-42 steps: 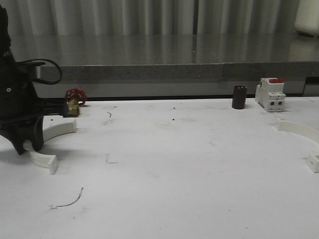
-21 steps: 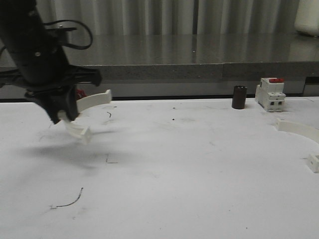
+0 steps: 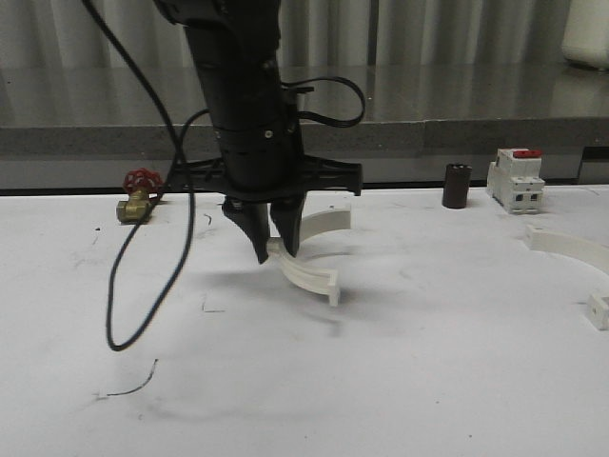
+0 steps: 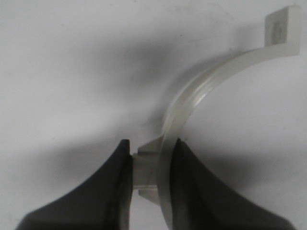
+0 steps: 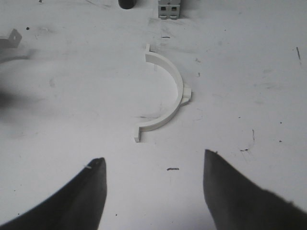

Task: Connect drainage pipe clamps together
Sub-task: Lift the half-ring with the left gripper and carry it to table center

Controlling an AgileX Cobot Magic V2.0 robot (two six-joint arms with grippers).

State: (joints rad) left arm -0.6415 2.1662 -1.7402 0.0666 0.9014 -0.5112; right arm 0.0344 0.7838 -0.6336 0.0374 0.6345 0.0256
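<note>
L pincer (image 3: 272, 249) pinching clamp half (image 3: 309, 271) mid-table, raised | R pincer (image 5: 152, 179) spread above 2nd half (image 5: 165, 98), bare table (image 3: 428, 381) around

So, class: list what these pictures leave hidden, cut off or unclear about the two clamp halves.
- Front view: the second clamp half is cut off by the picture's right edge.
- Front view: the left pincer covers the held clamp half at its middle.
- Left wrist view: that half's lower end runs off the picture's edge.

White half-ring clamp (image 3: 309, 252) held above table centre, second half-ring clamp (image 5: 165, 93) flat at right
</note>
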